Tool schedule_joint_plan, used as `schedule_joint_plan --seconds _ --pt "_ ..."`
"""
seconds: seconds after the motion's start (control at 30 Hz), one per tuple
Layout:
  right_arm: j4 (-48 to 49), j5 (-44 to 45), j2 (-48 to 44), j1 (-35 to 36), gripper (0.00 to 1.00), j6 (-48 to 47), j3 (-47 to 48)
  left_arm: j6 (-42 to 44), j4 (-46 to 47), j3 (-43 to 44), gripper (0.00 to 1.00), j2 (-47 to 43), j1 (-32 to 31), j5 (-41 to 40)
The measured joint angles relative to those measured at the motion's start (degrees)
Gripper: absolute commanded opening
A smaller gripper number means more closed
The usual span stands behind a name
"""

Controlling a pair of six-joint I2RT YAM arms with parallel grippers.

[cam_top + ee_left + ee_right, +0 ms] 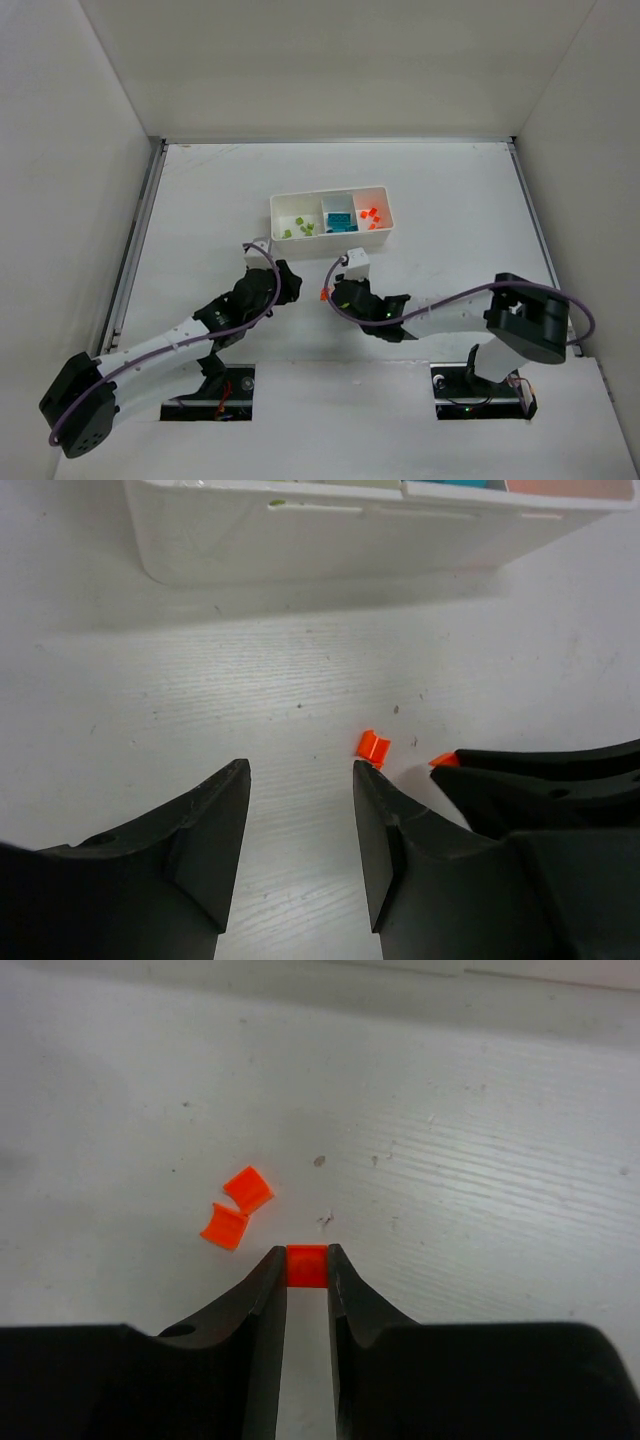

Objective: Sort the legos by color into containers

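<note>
3 open-topped compartments divide the white rectangular plastic tray (330, 239), which stands on the white table (450, 230) well beyond both sets of fingers. The compartment on the left holds several tiny lime green plastic bricks (297, 231). The middle one holds a packed cluster of slightly larger teal plastic bricks (340, 222), and the one on the right a handful of sorted orange-red plastic bricks (371, 216).

The right gripper (306, 1258) has its black fingers (262, 1300) drawn narrow onto 1 held orange-red brick (307, 1266). This brick is pinched at the very tips and shows a plain, glossy, square face. Just ahead of those tips and a little to their left lie 2 loose orange-red bricks (248, 1188) on the table. They lie side by side, touching or nearly so, and each looks like a small, thin piece with a slightly raised edge.

The left gripper (300, 775) is partly open with nothing between its fingers (215, 830), low over the table. A loose orange-red piece sits just beyond its right-hand fingertip, apart from it. The right arm's fingers reach into the left wrist view from the right, with an orange corner showing at their tip. The tray's near wall runs across the table far ahead of the left fingers. From above, the 2 sets of fingers sit near each other, and the orange-red pieces lie between them.
</note>
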Motion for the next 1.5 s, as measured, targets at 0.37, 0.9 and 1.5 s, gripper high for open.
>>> schedule_joint_plan --seconds 0.37,0.9,1.5 --pt "-0.59 -1.18 -21.2 -13.09 0.22 -6.1 -1.36 -0.15 2.54 0.02 0.43 8.04 -8.11 -0.87" --pt "3.67 -10.56 -4.9 -31.23 0.54 -15.04 11.63 -3.06 6.49 3.26 0.43 21.05 -16.81 -6.58" --pt "5.46 -8.92 -10.54 -21.92 0.49 -13.16 5.79 -2.58 9.7 8.35 0.38 32.54 -17.88 -11.34"
